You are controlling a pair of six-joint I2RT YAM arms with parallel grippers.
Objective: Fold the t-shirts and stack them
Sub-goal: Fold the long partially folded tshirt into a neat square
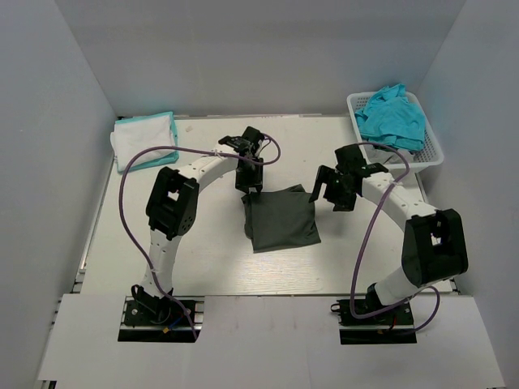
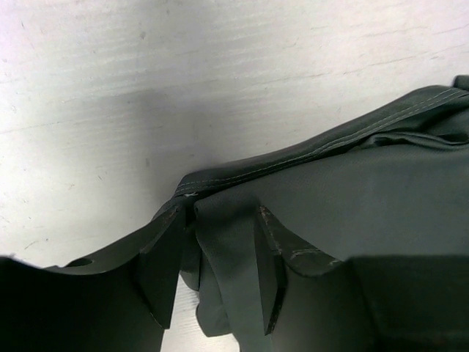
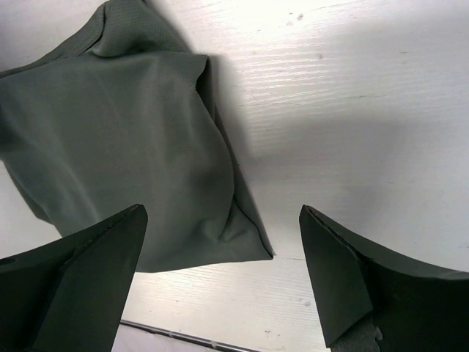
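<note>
Left gripper [image 2: 220,213], jaws half-narrowed astride the far-left corner of the folded charcoal-grey cloth t-shirt [image 1: 280,219] lying central on the white table [image 1: 203,259], grip unconfirmed; right gripper [image 1: 336,190], wide open, hangs just off its right edge.

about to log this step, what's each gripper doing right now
left gripper: fingers astride a fold of the dark grey t-shirt; whether it is gripped cannot be told
right gripper: open, holding nothing

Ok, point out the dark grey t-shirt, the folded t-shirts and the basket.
dark grey t-shirt [image 1: 281,219]: top view, middle of the cloth.
folded t-shirts [image 1: 144,139]: top view, white top layer.
basket [image 1: 435,144]: top view, right rim.
</note>
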